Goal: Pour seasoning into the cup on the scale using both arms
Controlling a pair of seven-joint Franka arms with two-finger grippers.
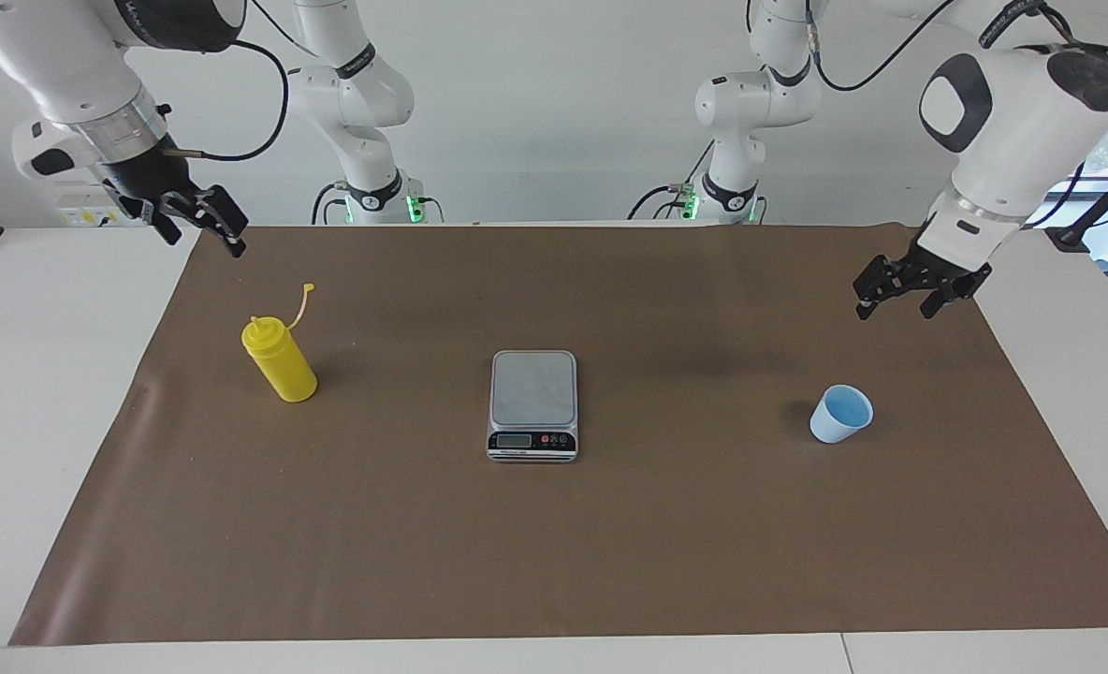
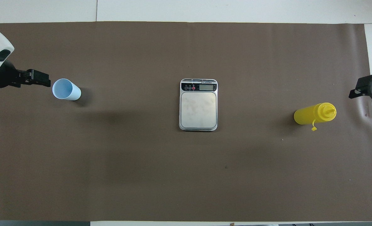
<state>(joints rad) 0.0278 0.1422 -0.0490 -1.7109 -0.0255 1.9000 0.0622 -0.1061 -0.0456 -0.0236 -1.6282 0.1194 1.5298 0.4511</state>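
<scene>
Cup (image 1: 840,414) stands on the mat under the open left tool (image 1: 902,298), untouched.

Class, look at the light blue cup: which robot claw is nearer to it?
Left. The left claw is open and hangs in the air close to the cup; the right claw is up near the yellow bottle, toward the right arm's end.

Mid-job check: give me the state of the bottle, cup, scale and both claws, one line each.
Seasoning bottle: upright on the mat, cap off on its tether.
Cup: upright on the mat, not on the scale.
Scale: plate bare.
Left claw: open, up over the mat.
Right claw: open, at the mat's edge.
</scene>
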